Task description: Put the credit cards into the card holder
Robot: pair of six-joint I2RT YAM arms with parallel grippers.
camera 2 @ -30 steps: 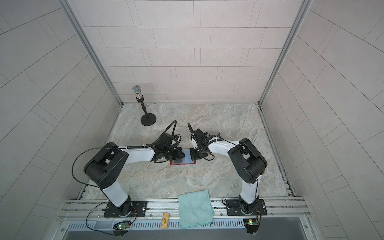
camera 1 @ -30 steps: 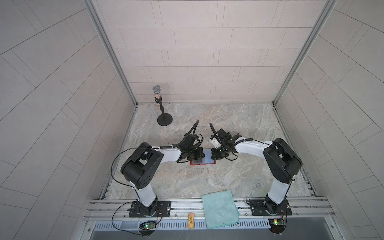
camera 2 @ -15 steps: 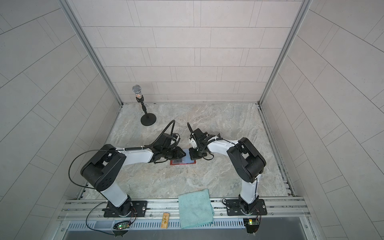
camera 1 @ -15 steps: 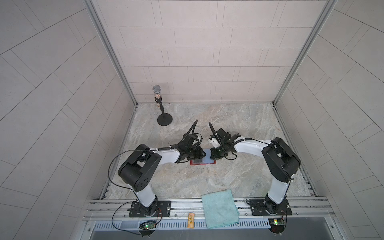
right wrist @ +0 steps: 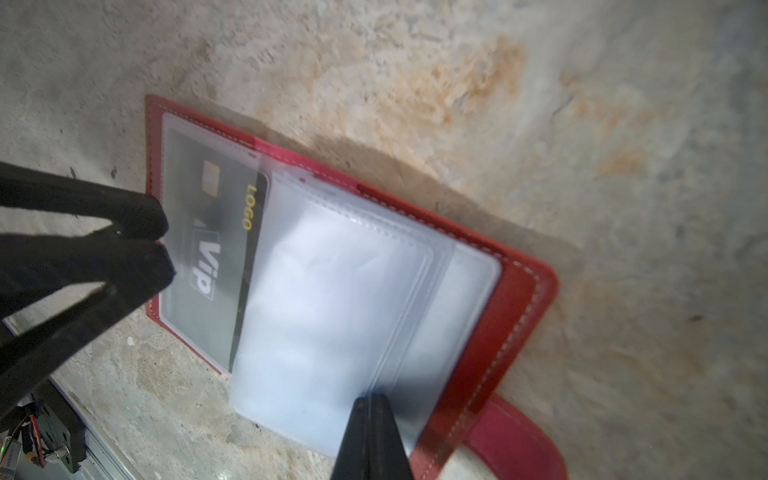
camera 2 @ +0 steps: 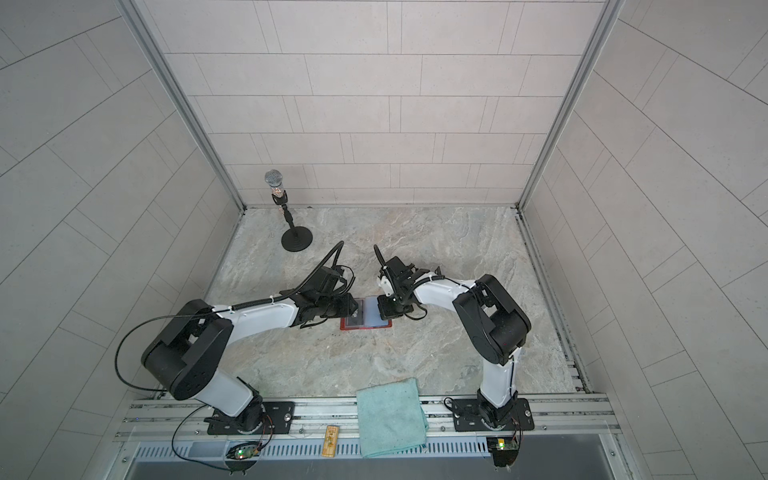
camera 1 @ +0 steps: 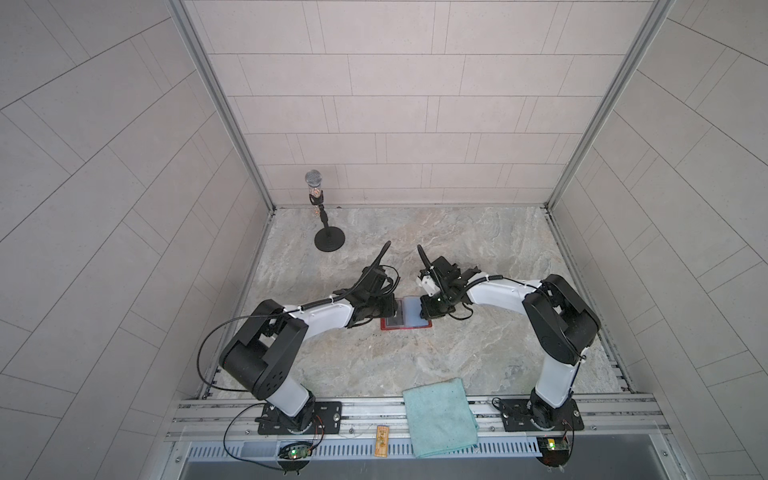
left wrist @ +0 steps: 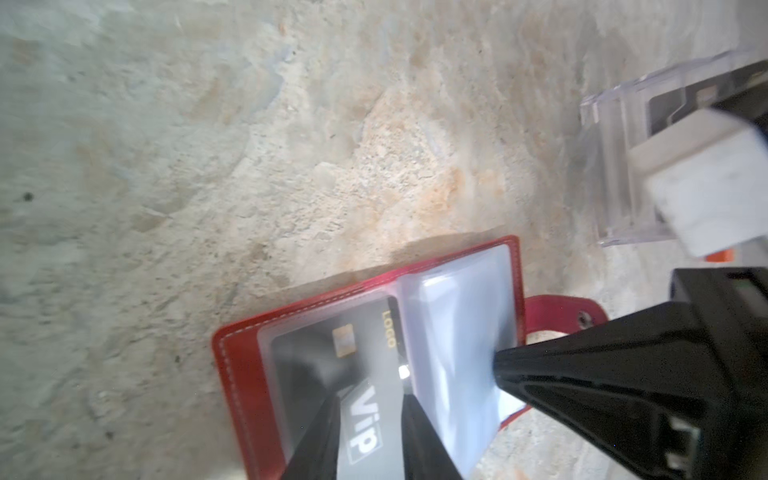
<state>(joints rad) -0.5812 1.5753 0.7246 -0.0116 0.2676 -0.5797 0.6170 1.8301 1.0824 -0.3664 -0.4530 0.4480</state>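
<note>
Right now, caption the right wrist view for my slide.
Open red card holder, black VIP card sleeved; left claw at its edge, shut right claw touching clear sleeves.

Card holder (right wrist: 528, 316) tab (right wrist: 519, 440) cut off at edge (sleeves (right wrist: 332, 311) blurred).

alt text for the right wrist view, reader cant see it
An open red leather-look card holder lies on a marbled stone tabletop, a black card lettered Vip and LOGO showing through one of its clear plastic sleeves. The shut right gripper touches the sleeves' free edge; the left gripper is at the card's page.
</note>
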